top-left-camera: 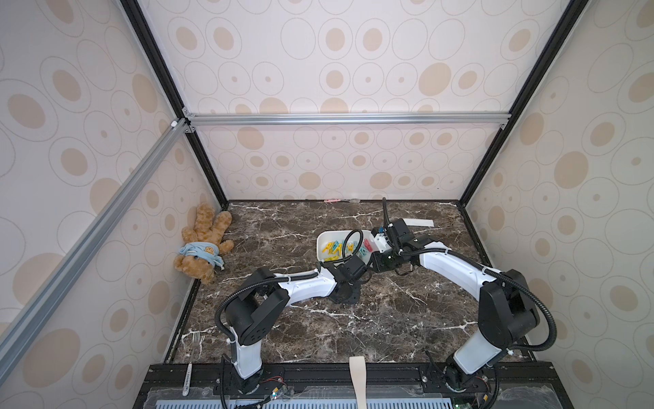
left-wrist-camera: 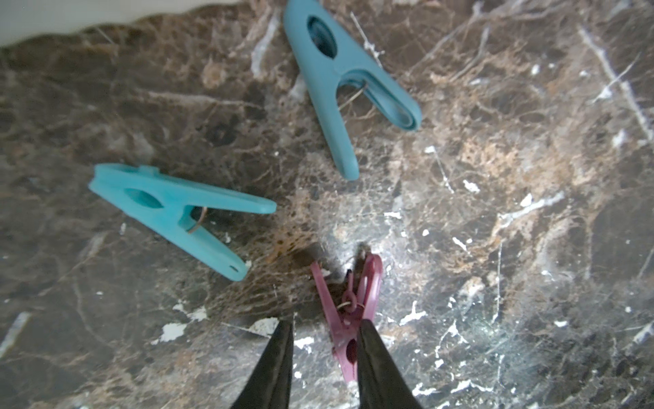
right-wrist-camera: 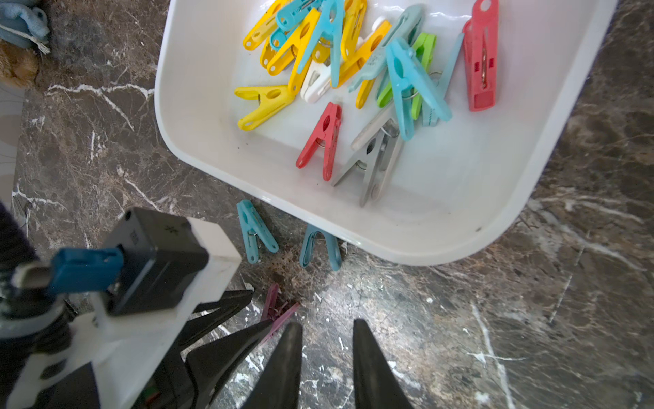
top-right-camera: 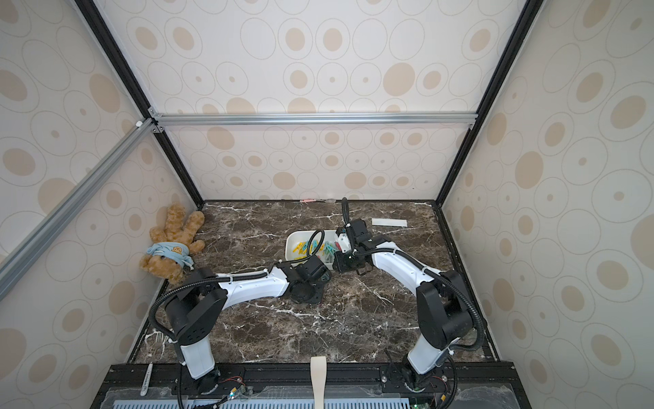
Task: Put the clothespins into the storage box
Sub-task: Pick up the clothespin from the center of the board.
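While most clothespins (right-wrist-camera: 368,70) lay in the storage box (right-wrist-camera: 389,244), three sat on the marble (right-wrist-camera: 460,336) beside it; the left gripper (left-wrist-camera: 326,324) straddled the purple peg (left-wrist-camera: 348,318), jaws apart, the right gripper (right-wrist-camera: 326,323) gaping, empty.

Both arms are shown in both top views bent at the elbow and reaching forward and inward. The left arm (top-left-camera: 308,287) is kept low and nearly level, while the right arm (top-left-camera: 449,263) is arched higher, so that the two wrists are brought close together. The left gripper (left-wrist-camera: 323,327) is pointed downward with its two dark tapered fingers (left-wrist-camera: 279,354) separated by a narrow gap. The right gripper (right-wrist-camera: 325,324) is held just beside it, also pointed downward, with its jaws parted by a similar small gap.
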